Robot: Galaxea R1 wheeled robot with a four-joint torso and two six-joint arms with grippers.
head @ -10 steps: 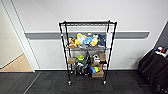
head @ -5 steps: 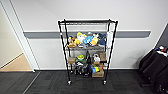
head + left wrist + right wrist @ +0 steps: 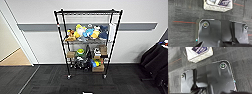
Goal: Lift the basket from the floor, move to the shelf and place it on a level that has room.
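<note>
The shelf [image 3: 61, 42], a tall black wire rack on small casters, stands against the white wall straight ahead. Its top level [image 3: 87, 12] is a bare wire grid. The basket [image 3: 218, 8], cream and woven, sits on the dark carpet just beyond the robot's dark plate in the left wrist view. In the right wrist view the basket [image 3: 204, 55] also rests on the carpet. It holds white items with a dark blue label. Nothing grips the basket.
Colourful plush toys [image 3: 85, 32] fill the rack's middle tier; brown boxes [image 3: 98, 68] and small items crowd the lower tiers. A black bulky object [image 3: 155, 60] stands at the right. An open doorway with a tan floor [image 3: 12, 57] lies at the left.
The rack looks slightly larger and the black object sits further right in the picture, so the camera has moved closer. Nothing in the scene itself has moved.
</note>
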